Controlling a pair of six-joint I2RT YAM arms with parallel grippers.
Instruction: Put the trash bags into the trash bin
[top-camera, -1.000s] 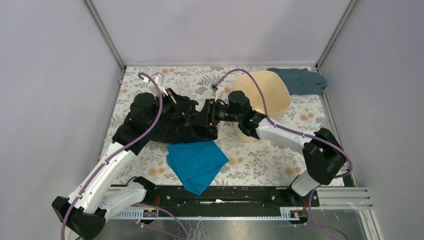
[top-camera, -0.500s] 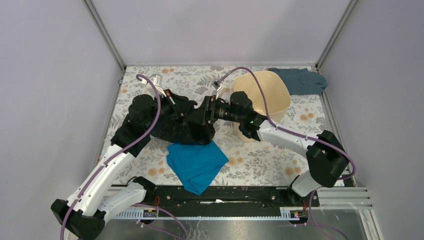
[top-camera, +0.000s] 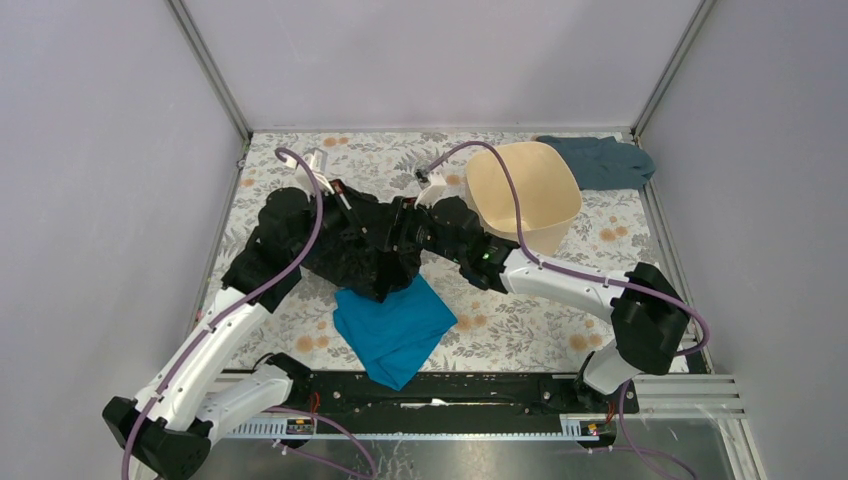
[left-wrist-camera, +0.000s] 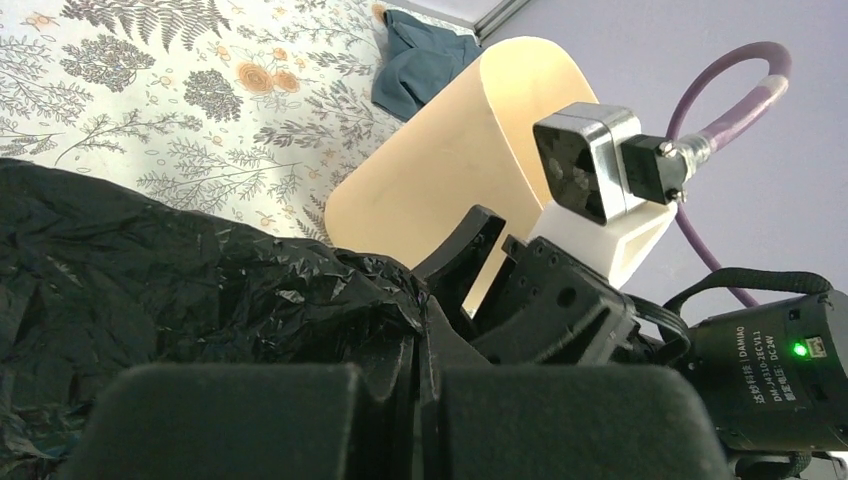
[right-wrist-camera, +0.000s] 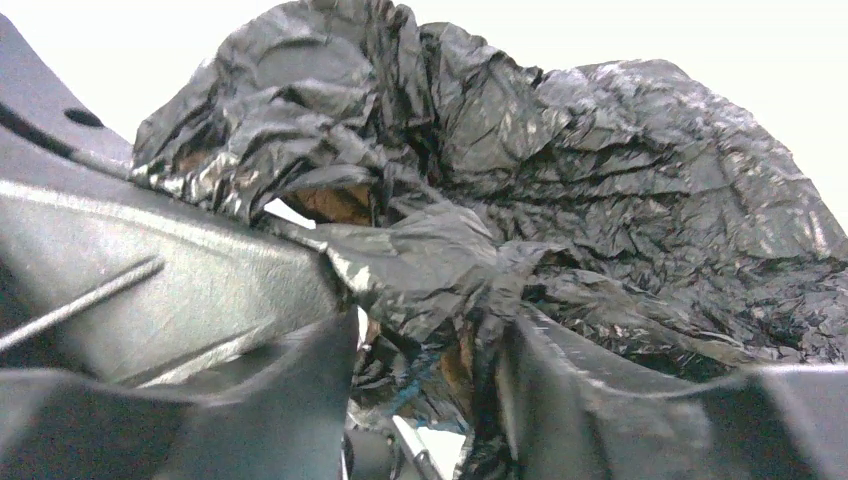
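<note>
Top external view: the black trash bag (top-camera: 352, 252) is held up crumpled above the bench (top-camera: 520, 322), just left of the trash bin (top-camera: 527, 192) and outside it. The left claw (left-wrist-camera: 421, 402) is pinched tight on the bag's film. The right claw (right-wrist-camera: 430, 392) straddles a fold of the bag — whether it grips, I cannot tell.

Overhead view: bright, soft, even light from above, sharp throughout; only faint shadows under my arms on the tabletop (top-camera: 520, 320). There the trash bag (top-camera: 350, 245) reads as a near-featureless black mass. Left wrist view: my left claw (left-wrist-camera: 422, 390) is a dark blurred block in the foreground; the trash bin (left-wrist-camera: 450, 160) beyond is crisp. Right wrist view: background blown out white, film glinting along its creases, my right claw (right-wrist-camera: 430, 390) soft and grey, out of focus.
</note>
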